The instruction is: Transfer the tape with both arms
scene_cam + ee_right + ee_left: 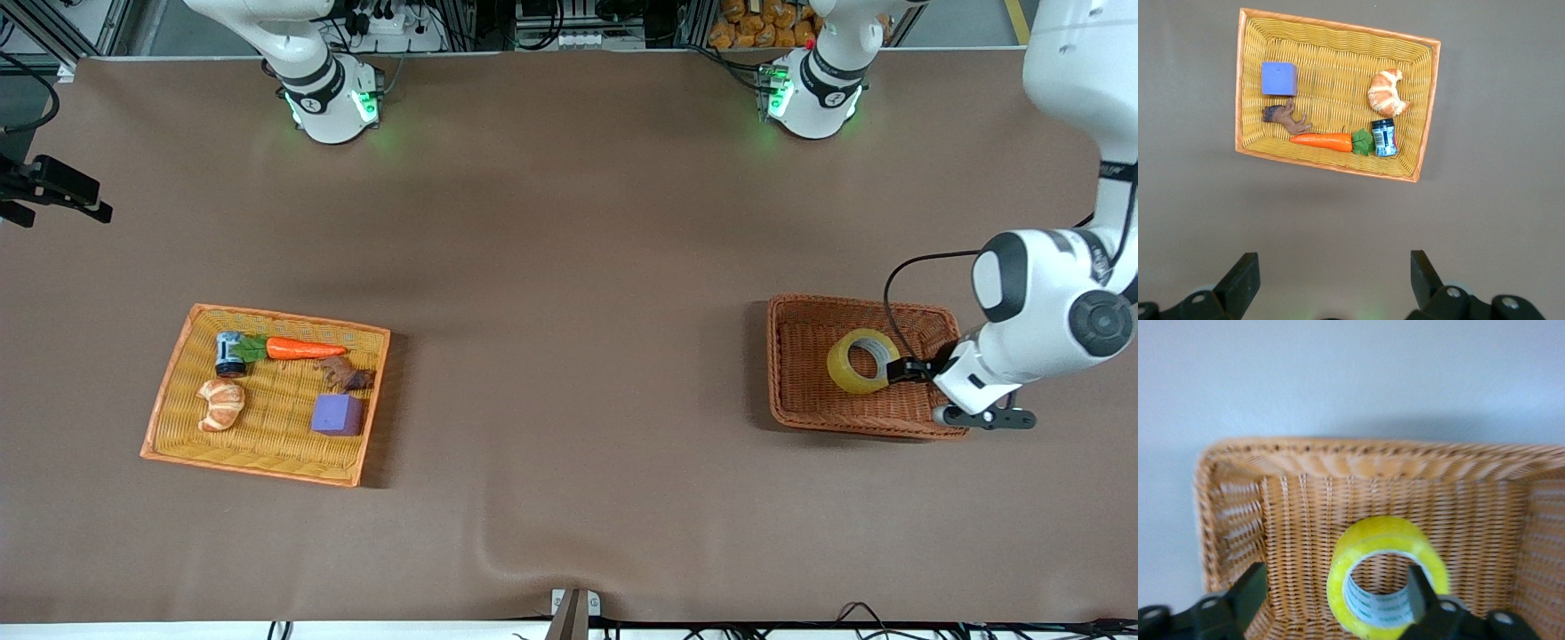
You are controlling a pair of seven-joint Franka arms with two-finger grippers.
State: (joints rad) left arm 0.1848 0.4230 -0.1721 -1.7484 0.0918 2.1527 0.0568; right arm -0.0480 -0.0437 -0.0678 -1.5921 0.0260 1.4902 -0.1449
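- Tape (1386, 577) in brown wicker basket (805, 396), lying flat, hole facing left gripper (1335, 597).
- Left gripper: spread apart, both fingers above tape; nearer arm.
- Right gripper (1331, 280): spread apart, empty, over worktop (569, 267) near yellow tray (1338, 40); waiting.

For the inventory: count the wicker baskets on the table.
2. The yellow basket sits toward the right arm's end, holding carrot, croissant and other items. The brown basket sits toward the left arm's end, holding the tape.

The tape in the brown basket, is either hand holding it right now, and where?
Neither. The left hand is open above the tape, no finger through its hole, not clamped. The right hand is open, holding nothing.
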